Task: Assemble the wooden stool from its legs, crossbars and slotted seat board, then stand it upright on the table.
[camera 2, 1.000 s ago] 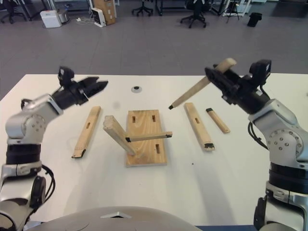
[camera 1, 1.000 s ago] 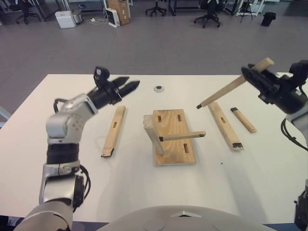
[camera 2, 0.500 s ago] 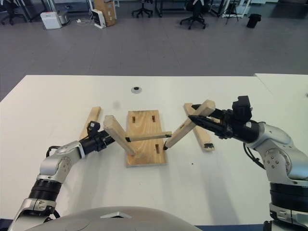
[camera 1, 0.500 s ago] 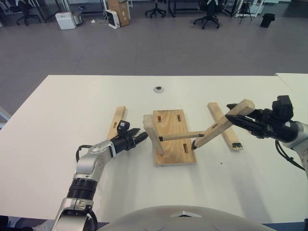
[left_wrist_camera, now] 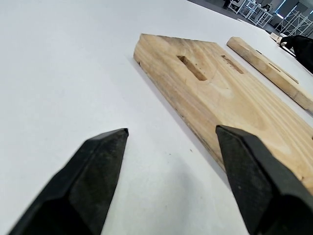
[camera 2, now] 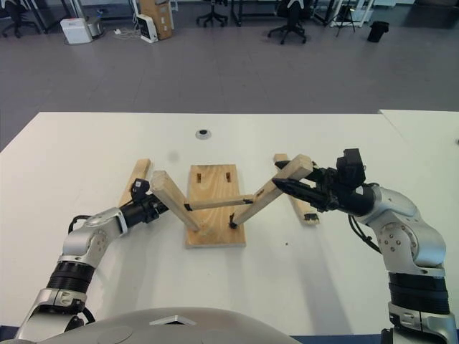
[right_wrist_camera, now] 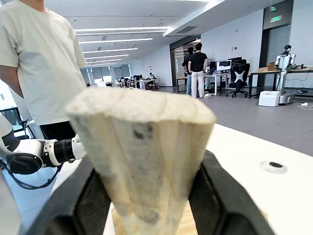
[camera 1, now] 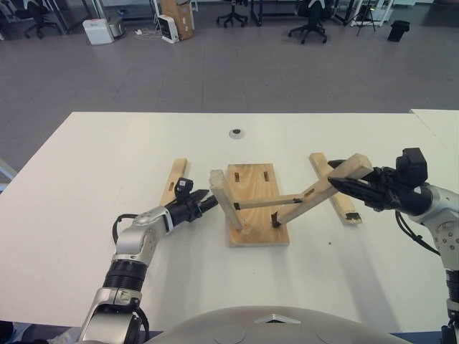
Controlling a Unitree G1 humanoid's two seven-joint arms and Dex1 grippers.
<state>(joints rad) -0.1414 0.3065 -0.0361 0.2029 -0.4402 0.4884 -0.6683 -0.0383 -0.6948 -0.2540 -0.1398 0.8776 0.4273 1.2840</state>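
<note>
in the left-centre of the head view the left gripper (camera 1: 208, 200) sits low over the white table (camera 1: 107, 165), its two fingers apart and holding nothing, tips just beside the tilted leg (camera 1: 224, 198). behind the gripper, a loose leg (camera 1: 174, 185) lies flat on the table, running towards the upper part of the frame. the tilted leg stands with its foot on the left edge of the slotted seat board (camera 1: 252, 181), which lies flat at centre frame, and leans to the upper left. from low on this leg a thin crossbar (camera 1: 269, 201) runs to the right above the board and meets the held leg (camera 1: 308, 196) about midway; whether it sits in that leg's slot cannot be told. the held leg slants from its dark lower tip, touching the board's lower right part, up to the right, where the right gripper (camera 1: 341, 183) is clamped on its upper end. behind it another leg (camera 1: 349, 211) lies flat on the table. a small round grommet (camera 1: 235, 132) sits in the table above the board.
</note>
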